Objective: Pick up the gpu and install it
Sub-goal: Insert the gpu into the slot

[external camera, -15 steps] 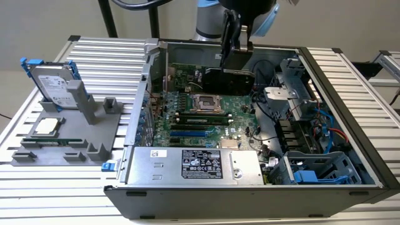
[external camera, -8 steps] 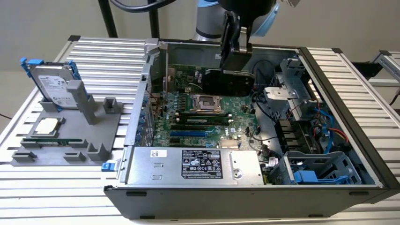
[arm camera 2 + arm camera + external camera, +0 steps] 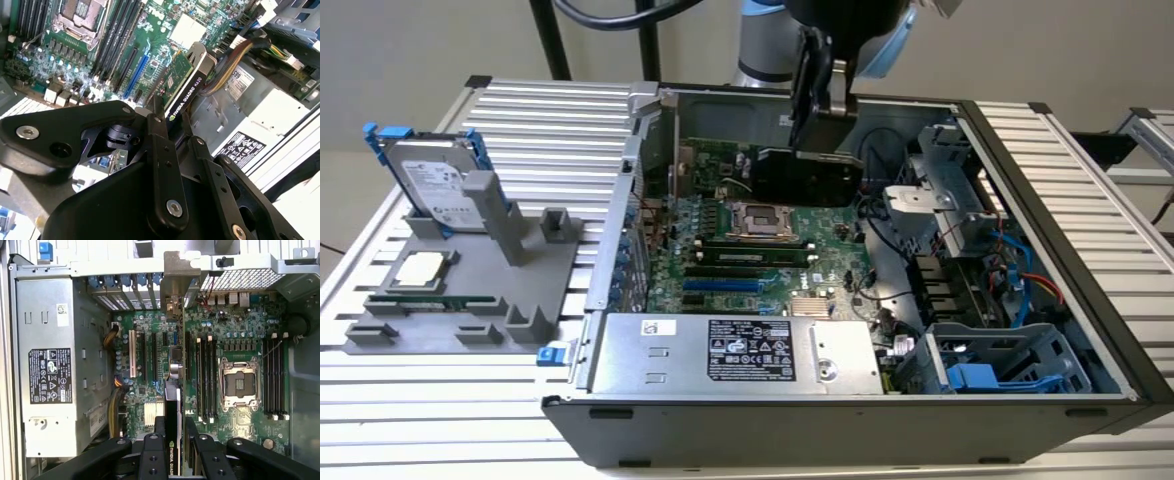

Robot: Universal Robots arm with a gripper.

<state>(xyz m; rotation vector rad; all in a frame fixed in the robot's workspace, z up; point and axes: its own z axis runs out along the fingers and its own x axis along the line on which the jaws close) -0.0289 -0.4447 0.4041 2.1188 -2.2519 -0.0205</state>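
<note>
Currently pinching gpu (image 3: 807,180) between gripper (image 3: 817,148) jaws, edge-on over motherboard (image 3: 720,245), 1 o'clock from CPU socket (image 3: 761,219), exterior view.

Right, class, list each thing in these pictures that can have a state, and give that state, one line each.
graphics card, held on edge above the main board, not in a slot
jaws, shut on the graphics card
computer case, lying on its side, open
hard drive, standing upright in the grey stand, outside the case
processor socket, uncovered
</note>
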